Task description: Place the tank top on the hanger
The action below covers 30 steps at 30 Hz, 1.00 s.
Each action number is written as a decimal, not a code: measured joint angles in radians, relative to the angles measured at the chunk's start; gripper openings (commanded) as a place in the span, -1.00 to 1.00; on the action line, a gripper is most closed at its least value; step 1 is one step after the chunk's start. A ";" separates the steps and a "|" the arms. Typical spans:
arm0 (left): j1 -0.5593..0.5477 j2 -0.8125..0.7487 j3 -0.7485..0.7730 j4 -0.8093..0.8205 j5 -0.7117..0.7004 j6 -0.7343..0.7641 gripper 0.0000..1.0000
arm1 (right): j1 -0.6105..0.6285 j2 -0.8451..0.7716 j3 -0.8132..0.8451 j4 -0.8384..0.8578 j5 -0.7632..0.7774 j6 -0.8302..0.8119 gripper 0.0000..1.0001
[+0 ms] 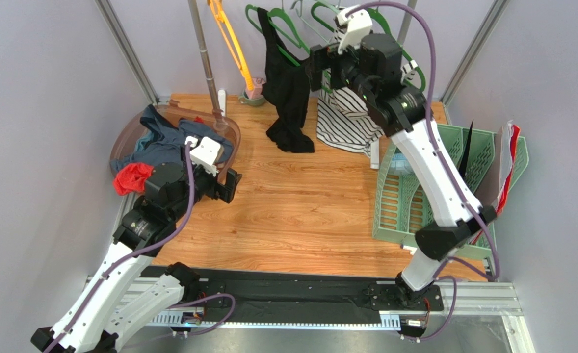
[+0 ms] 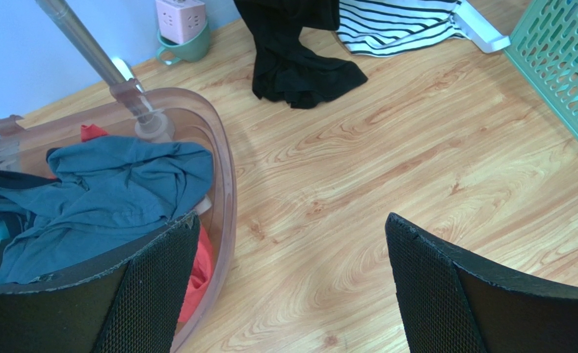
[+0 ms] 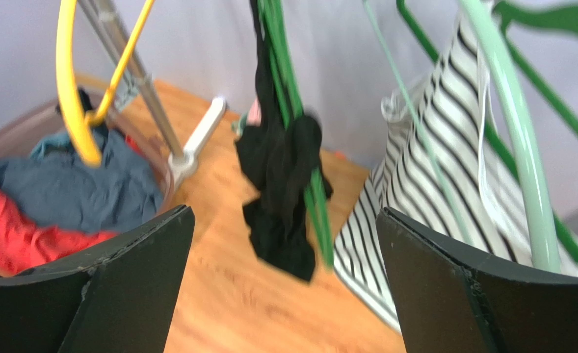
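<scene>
The black tank top (image 1: pixel 288 92) hangs from the dark green hanger (image 1: pixel 284 35) at the back, its lower end bunched on the wooden table. In the right wrist view the tank top (image 3: pixel 281 184) drapes over the green hanger (image 3: pixel 299 147), blurred. My right gripper (image 1: pixel 315 68) is raised just right of the garment, open with nothing between its fingers (image 3: pixel 447 287). My left gripper (image 1: pixel 229 187) is well above the table by the basket, open and empty (image 2: pixel 292 287). From the left wrist, the tank top (image 2: pixel 299 66) shows with its hem on the wood.
A clear brown basket (image 1: pixel 229 132) holds a blue-grey garment (image 1: pixel 163 143) and a red one (image 1: pixel 132 178). A striped top (image 1: pixel 347 121) hangs on a dark green hanger. A yellow hanger (image 1: pixel 233 44) hangs on the rack pole (image 1: pixel 205 59). A green crate (image 1: pixel 417 191) stands at the right.
</scene>
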 measured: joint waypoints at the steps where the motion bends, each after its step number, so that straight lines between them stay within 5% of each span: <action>1: 0.000 0.002 0.000 0.000 0.000 0.000 0.98 | 0.006 -0.048 -0.060 0.014 0.006 0.000 1.00; 14: 0.008 0.029 -0.005 0.002 -0.011 -0.007 0.98 | 0.078 -0.588 -0.777 0.097 0.018 0.106 0.97; 30: 0.241 0.063 -0.005 0.000 0.062 -0.098 0.98 | 0.084 -0.761 -1.180 0.085 0.085 0.204 1.00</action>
